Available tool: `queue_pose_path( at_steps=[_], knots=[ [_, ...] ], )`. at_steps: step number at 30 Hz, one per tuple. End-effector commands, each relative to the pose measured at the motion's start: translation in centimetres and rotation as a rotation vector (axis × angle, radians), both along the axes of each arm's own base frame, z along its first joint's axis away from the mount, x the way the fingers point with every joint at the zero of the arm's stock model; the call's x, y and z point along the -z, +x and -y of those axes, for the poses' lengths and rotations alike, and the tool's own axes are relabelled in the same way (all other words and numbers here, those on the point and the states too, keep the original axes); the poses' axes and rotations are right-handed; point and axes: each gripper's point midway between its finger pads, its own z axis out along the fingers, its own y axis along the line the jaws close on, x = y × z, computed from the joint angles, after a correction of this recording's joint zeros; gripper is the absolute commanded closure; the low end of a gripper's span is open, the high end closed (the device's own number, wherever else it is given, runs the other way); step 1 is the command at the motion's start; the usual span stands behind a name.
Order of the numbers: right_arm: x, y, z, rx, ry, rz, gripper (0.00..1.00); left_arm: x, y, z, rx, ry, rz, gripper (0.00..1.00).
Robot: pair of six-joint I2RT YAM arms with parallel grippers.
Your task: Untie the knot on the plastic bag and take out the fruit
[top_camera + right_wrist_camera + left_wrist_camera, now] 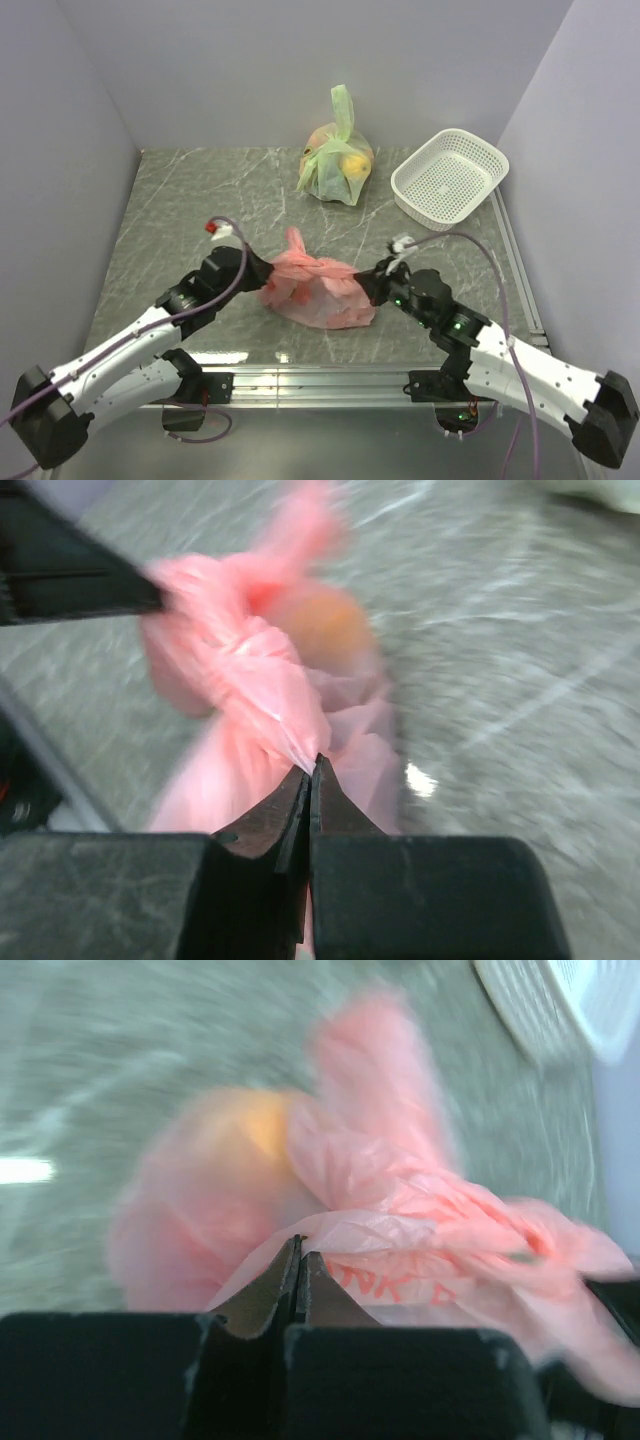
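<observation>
Top external view: the pink plastic bag (318,292) lies on the front middle of the table (180,210), stretched between the two arms and just behind the near edge rail. Its knot (316,268) sits on top, with one loose ear standing up at the rear left. Reddish shapes show through the film. From the wrist views, blurred, an orange-yellow fruit (255,1125) glows inside the bag beside the knot.

The left gripper (262,270) meets the bag's left end; in its own view the jaws are pressed together with pink film caught at the tips. The right gripper (368,285) meets the right end, jaws likewise closed and pinching a fold of film that runs up to the knot.

Bare marble spreads to the left of the bag and behind it. A green bag (338,165) stands well apart at the rear centre, a white basket (400,186) in the rear right corner, close to the right wall. Walls close off the left, rear and right.
</observation>
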Motion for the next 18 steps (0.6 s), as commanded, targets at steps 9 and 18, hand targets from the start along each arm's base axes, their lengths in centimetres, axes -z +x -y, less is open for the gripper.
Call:
queue_pose_path(
  at_steps=[9, 18],
  knots=[
    [-3.9, 1.8, 6.1, 0.270, 0.209, 0.064, 0.92, 0.7, 2.5, -8.6, -0.327, -0.081, 0.019, 0.99],
    [-8.4, -0.6, 1.9, -0.131, -0.133, 0.173, 0.33, -2.2, 2.3, -5.9, -0.112, -0.028, 0.054, 0.99]
  ],
)
